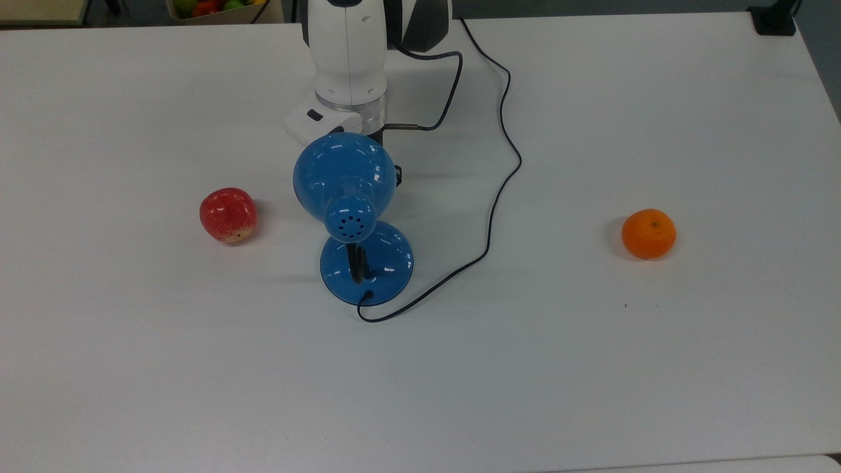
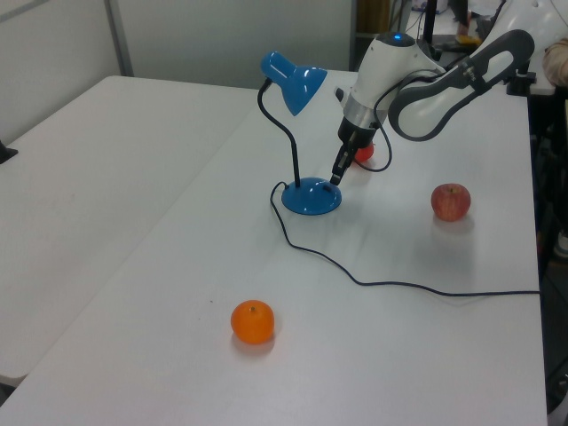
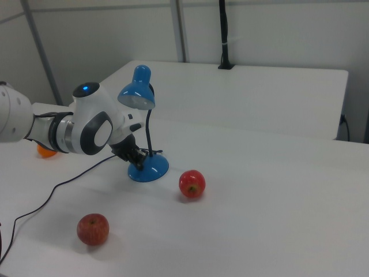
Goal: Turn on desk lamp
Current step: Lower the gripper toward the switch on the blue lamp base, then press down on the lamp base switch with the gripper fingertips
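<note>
The desk lamp is glossy blue, with its dome shade (image 1: 343,172) above a round base (image 1: 387,263) in the top view. Its shade (image 2: 295,80) and base (image 2: 311,196) also show in the left view, joined by a curved black neck. My gripper (image 2: 335,175) is lowered to the edge of the base on the left view's right, fingers together in one thin black tip. In the right view the gripper (image 3: 140,157) sits low against the base (image 3: 151,168), under the shade (image 3: 138,92). The top view's shade hides the fingers; the white arm (image 1: 348,59) shows above it.
The lamp's thin black cord (image 1: 504,151) loops across the table to the far edge. A red apple (image 1: 227,214) lies on the top view's left, an orange (image 1: 648,233) on its right. Another apple (image 2: 451,201) lies on the left view's right.
</note>
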